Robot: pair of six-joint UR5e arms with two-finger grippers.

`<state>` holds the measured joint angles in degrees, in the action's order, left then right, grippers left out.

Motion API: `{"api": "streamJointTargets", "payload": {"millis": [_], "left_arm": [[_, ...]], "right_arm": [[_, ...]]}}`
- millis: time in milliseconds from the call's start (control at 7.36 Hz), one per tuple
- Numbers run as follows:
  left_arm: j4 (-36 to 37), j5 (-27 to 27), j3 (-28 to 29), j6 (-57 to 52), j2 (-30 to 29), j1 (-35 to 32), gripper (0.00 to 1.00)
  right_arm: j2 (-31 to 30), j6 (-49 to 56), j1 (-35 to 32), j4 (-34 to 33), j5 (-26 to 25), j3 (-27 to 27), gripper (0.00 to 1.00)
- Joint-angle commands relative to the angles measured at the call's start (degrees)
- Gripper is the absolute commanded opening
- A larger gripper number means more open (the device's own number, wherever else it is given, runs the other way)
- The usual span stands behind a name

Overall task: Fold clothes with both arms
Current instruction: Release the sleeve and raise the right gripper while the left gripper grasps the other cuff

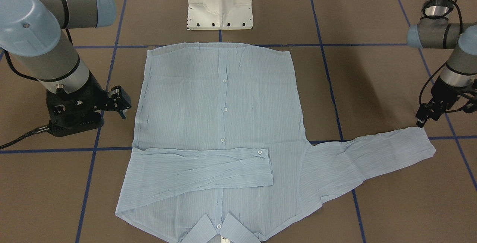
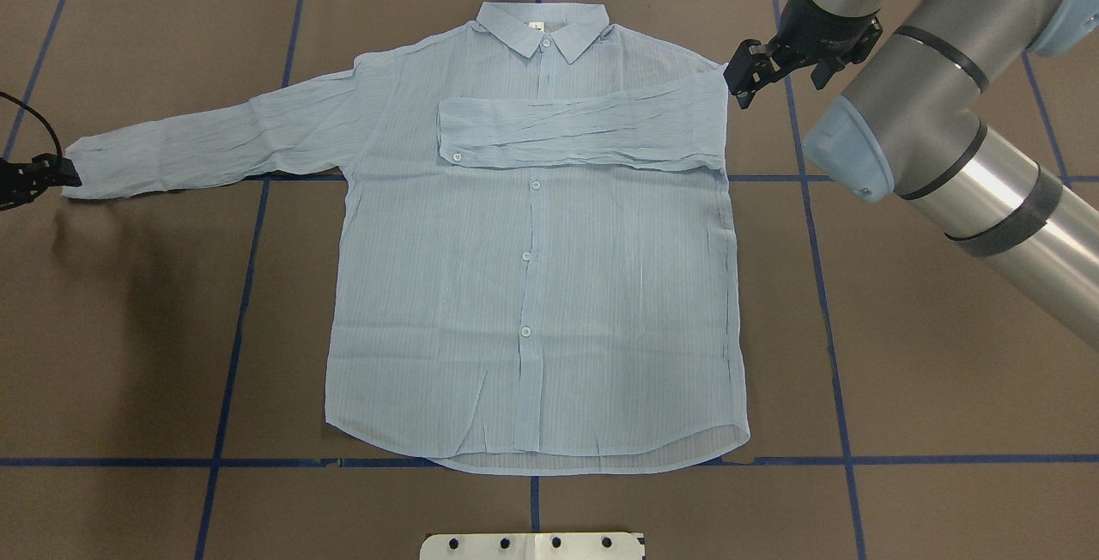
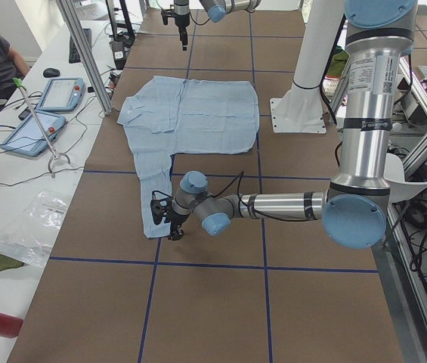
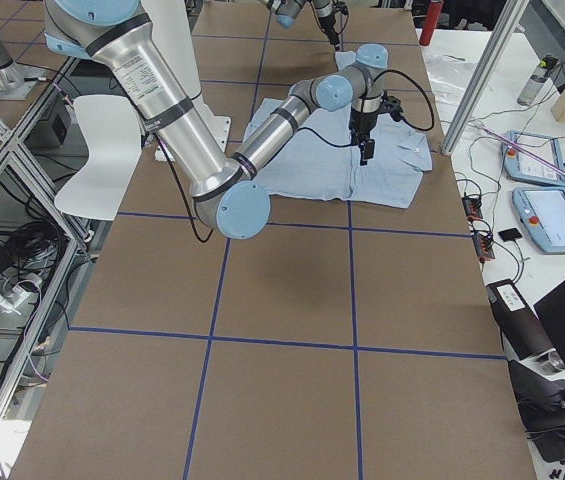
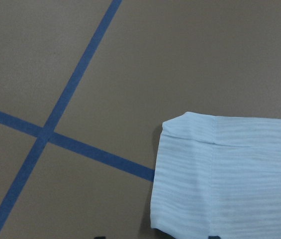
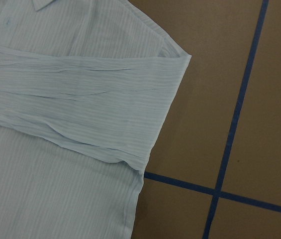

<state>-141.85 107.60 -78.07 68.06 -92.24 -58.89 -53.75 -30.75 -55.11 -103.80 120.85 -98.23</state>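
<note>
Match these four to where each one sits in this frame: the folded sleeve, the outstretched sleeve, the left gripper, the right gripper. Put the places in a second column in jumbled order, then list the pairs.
Things
1. folded sleeve
2. outstretched sleeve
3. left gripper
4. right gripper

Places
A. beside the shoulder where one sleeve is folded in
B. flat on the table, out to the side of the body
C. at the cuff of the sleeve not yet folded
D. across the chest of the shirt

Pairs: 1-D, 2-B, 3-C, 4-A
</note>
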Motion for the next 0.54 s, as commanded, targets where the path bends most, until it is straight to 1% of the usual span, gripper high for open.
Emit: {"api": "streamJointTargets", "payload": {"millis": [0, 136, 408], "left_arm": [[-0.09, -0.29, 1.52, -0.2, -0.93, 0.0, 0.71], [-0.09, -0.2, 1.52, -0.12, -1.02, 0.09, 0.68], [-0.26, -0.2, 2.04, -0.12, -1.02, 0.09, 0.65]], "right_arm": [[-0.13, -0.02, 0.01, 0.09, 0.0, -0.04, 1.0], [-0.21, -0.02, 0.01, 0.09, 0.0, -0.04, 1.0], [-0.56, -0.02, 0.01, 0.26, 0.0, -0.12, 1.0]]}}
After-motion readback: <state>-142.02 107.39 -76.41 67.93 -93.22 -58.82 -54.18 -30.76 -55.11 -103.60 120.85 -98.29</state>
